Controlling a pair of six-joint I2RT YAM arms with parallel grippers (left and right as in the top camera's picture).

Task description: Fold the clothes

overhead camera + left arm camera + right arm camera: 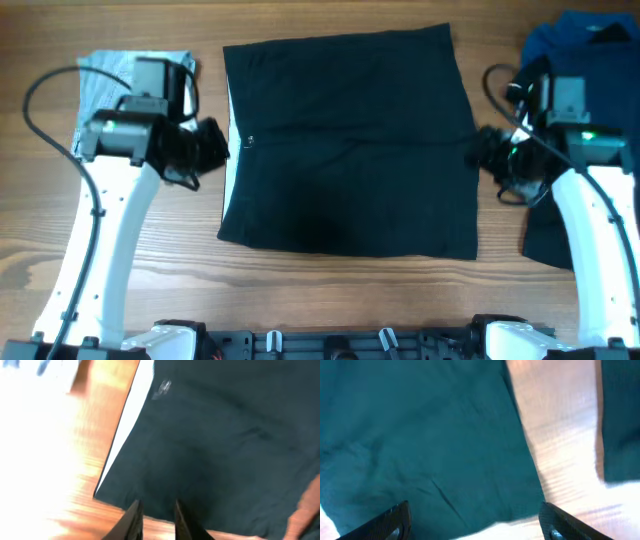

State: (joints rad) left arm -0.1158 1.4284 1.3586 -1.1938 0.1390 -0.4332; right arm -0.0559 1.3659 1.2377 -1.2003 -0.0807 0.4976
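Note:
A plain black shorts-like garment (345, 140) lies spread flat in the middle of the table. My left gripper (213, 148) hovers at its left edge. In the left wrist view its fingers (155, 515) stand narrowly apart with nothing between them, over the garment. My right gripper (482, 150) hovers at the garment's right edge. In the right wrist view its jaws (475, 522) are wide open and empty above the fabric (420, 435).
A light-blue denim piece (110, 75) lies at the back left under the left arm. A royal-blue garment (580, 40) and a black one (550, 240) lie at the right; the black one also shows in the right wrist view (620, 420). Wooden table (330, 285) shows in front.

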